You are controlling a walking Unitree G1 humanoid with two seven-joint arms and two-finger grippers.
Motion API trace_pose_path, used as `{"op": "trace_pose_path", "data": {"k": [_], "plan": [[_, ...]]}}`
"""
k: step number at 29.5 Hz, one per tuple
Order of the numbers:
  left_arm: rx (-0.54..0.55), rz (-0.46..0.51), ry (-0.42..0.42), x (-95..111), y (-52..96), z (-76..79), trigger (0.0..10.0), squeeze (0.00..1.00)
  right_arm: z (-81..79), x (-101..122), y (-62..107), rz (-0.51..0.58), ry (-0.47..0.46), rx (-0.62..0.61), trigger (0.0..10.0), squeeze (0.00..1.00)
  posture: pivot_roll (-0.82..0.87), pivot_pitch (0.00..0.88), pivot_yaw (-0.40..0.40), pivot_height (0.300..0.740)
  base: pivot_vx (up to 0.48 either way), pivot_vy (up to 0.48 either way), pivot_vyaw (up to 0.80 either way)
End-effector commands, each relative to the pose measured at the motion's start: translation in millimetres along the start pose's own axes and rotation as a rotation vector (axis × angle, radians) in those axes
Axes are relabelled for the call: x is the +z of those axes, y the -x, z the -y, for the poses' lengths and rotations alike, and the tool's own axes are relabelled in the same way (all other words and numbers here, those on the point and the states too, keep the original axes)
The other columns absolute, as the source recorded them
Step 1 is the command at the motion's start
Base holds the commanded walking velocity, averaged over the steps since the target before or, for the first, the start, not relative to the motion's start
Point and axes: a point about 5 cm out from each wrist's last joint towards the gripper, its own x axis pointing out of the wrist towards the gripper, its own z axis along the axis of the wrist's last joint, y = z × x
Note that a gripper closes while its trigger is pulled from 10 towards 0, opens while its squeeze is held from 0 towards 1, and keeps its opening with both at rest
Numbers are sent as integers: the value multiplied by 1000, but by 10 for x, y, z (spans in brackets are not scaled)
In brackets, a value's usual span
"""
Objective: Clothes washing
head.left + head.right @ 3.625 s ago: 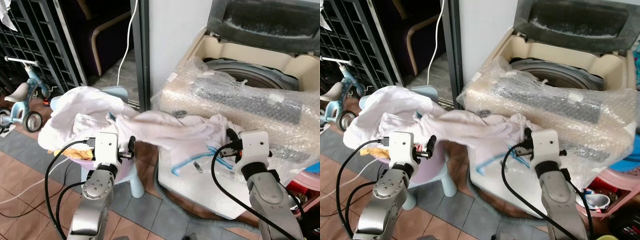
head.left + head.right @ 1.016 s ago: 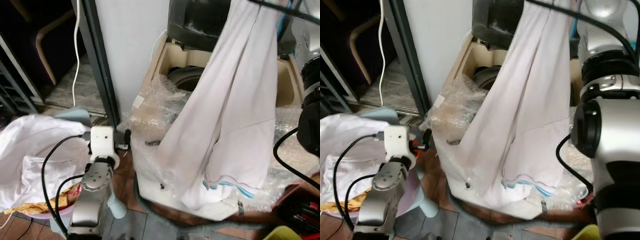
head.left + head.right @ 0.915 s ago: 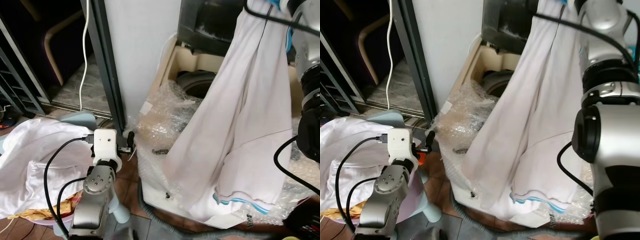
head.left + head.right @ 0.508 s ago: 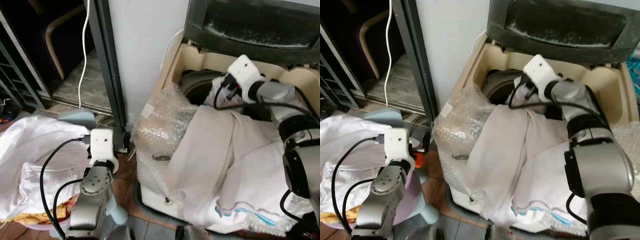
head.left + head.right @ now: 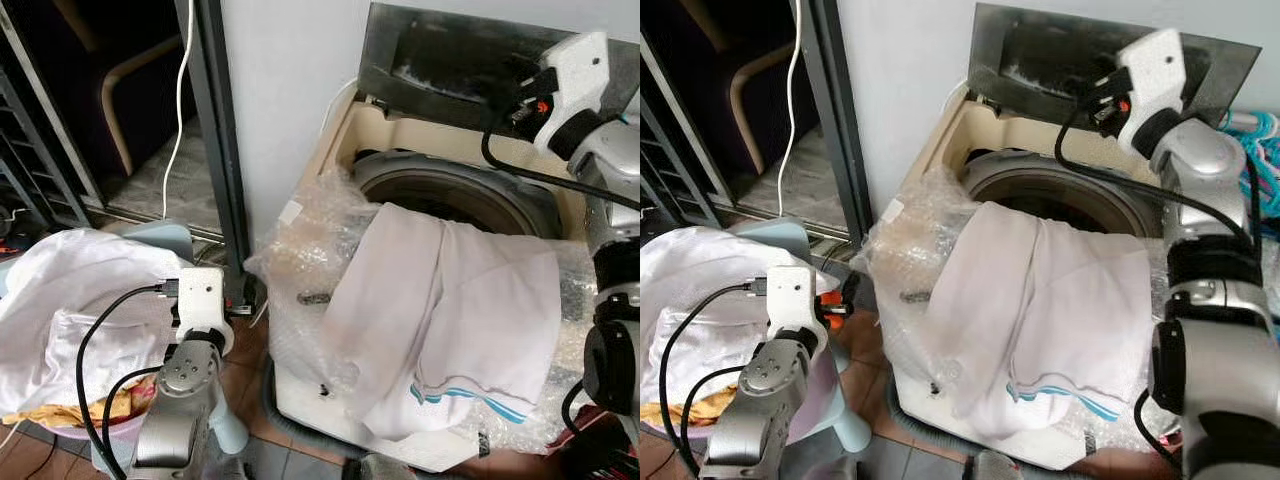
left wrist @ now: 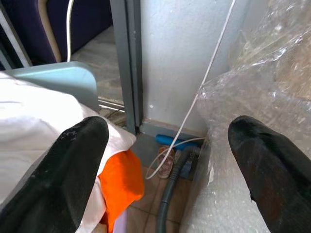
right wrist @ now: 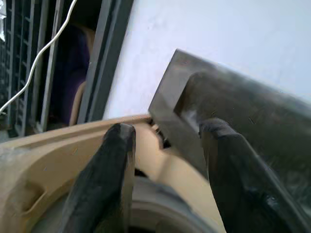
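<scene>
the washing is only partly loaded, as i judge it: one white garment [image 5: 450,300] with a blue stripe near its hem lies draped over the front edge of the top-loading washing machine [image 5: 350,125], on the bubble wrap [image 5: 300,260] that covers the machine's front, and most of the cloth hangs down outside, not inside the drum [image 5: 450,195]. the grey lid [image 5: 450,65] stands open behind the drum. a pile of white clothes [image 5: 70,300] waits in a basin beside the machine, on the robot's left, well apart from the drum, so in my opinion the garment must be pushed in and the pile brought over. the right gripper [image 7: 165,145] is raised up near the open lid, above the back of the drum; its two black fingers are spread apart and nothing is between them, they touch nothing that i can see. the left gripper [image 6: 165,145] is low, just beside the pile and near the dark door frame [image 5: 215,140]; its fingers are also spread wide and empty (an orange cloth [image 6: 121,179] shows under the white pile, near one finger). a white cable [image 5: 180,90] hangs along the wall.
</scene>
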Motion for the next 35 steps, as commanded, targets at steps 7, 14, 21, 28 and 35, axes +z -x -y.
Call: {"op": "trace_pose_path", "data": {"k": [7,14,21,28,35], "plan": [[-23,3,-6,42,-24,25,10000,0,-734,-152,381,-113,-49,437,10000,306,-44,0,-15,740,0,0,0],[-20,14,0,63,-31,24,10000,0,-1144,-320,487,-151,11,469,10000,0,-42,0,-18,740,0,0,0],[-9,14,-2,64,-24,7,10000,0,-1385,-750,615,-364,169,515,10000,0,-27,0,-22,740,0,0,0],[-10,6,-4,57,-24,-6,10000,0,-1357,-989,607,-450,177,362,0,0,-20,0,-17,740,0,0,0],[-13,-1,-5,49,-27,0,10000,0,-1363,-1018,578,-445,202,337,0,0,-22,0,-17,740,0,0,0]]}}
